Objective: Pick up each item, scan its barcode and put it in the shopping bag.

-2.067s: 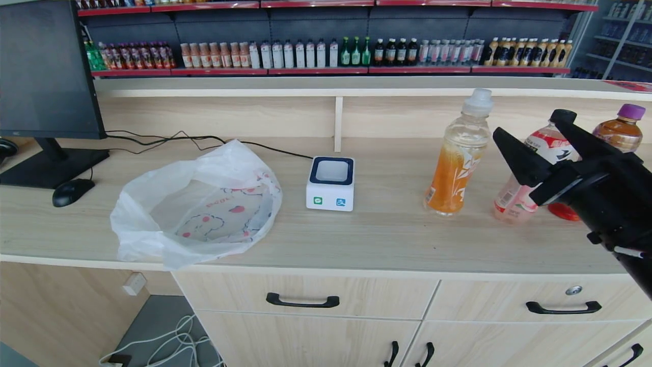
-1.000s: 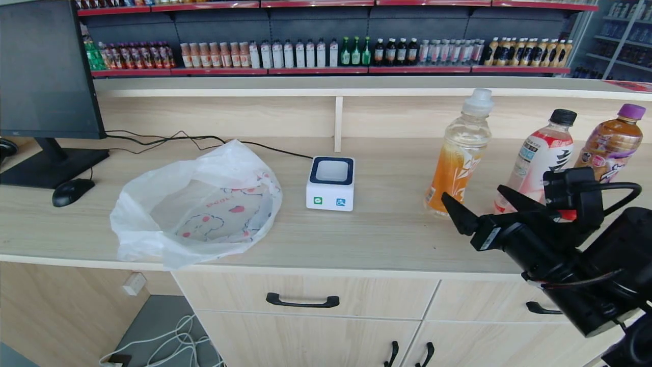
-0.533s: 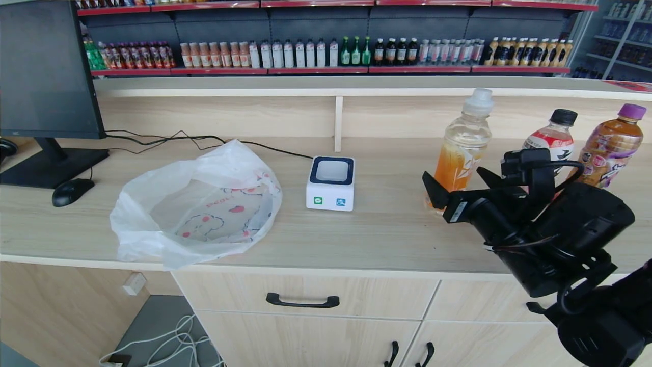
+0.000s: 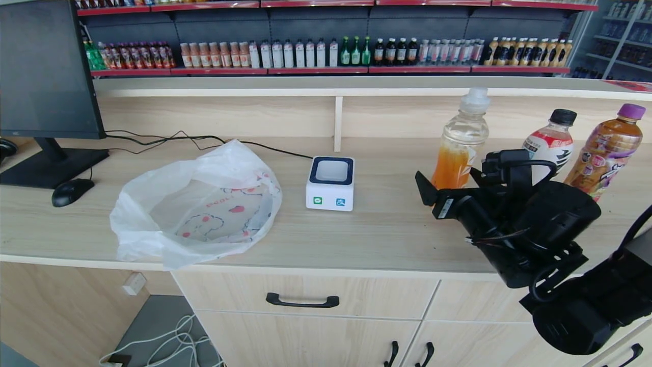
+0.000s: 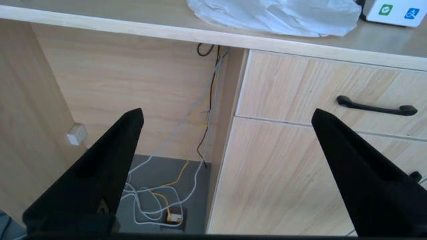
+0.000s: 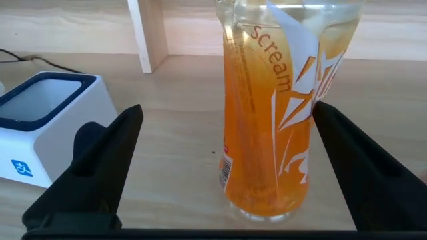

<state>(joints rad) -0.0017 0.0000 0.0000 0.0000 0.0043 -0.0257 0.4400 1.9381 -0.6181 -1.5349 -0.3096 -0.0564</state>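
A pale wood-grain worktop [image 4: 377,234] runs across the middle of the head view, with a raised ledge behind it and store shelves [image 4: 326,51] of bottled drinks along the top. At the upper left stands a dark monitor [image 4: 46,71], with a black mouse [image 4: 72,192] below it. The white shopping bag [image 4: 196,204] lies open at centre left, and the small white scanner [image 4: 331,183] sits just right of it, its cable trailing back toward the monitor.

At the right, three bottles stand in a row: an orange drink bottle [image 4: 461,148], a pink-labelled bottle [image 4: 552,142] and a purple-capped bottle [image 4: 606,150]. The right claw [image 4: 448,178] is released, its jaws spread on either side of the orange drink bottle's lower half, with a gap on the left side only.

The left claw [image 5: 228,115] is also released and hangs below the worktop edge, before a drawer handle [image 5: 373,107] and loose floor cables [image 5: 167,200].
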